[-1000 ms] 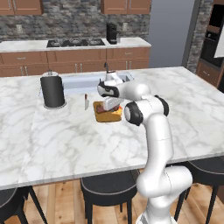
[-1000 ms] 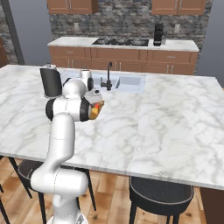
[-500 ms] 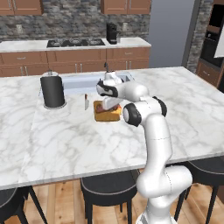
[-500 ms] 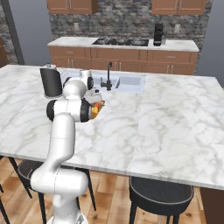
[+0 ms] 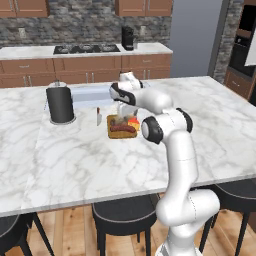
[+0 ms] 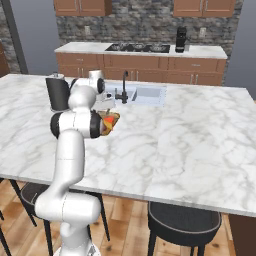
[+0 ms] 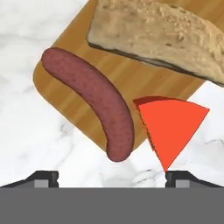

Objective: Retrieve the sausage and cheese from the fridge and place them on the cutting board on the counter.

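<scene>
White marble counter (image 5: 75,150) with grey veins, carrying a sink (image 5: 90,95) and a dark faucet (image 6: 123,86). Directly on the top: a wooden board (image 7: 83,65) near the sink; a dark cylindrical canister (image 5: 60,104) to one side of the board, well apart from it; and a small upright object (image 5: 98,116) between canister and board, too small to identify. The sausage (image 7: 94,99) lies across the board with one end overhanging the marble. The cheese (image 7: 173,124) wedge sits at the board's edge, largely over the marble. A bread slice (image 7: 162,35) rests on the board.
</scene>
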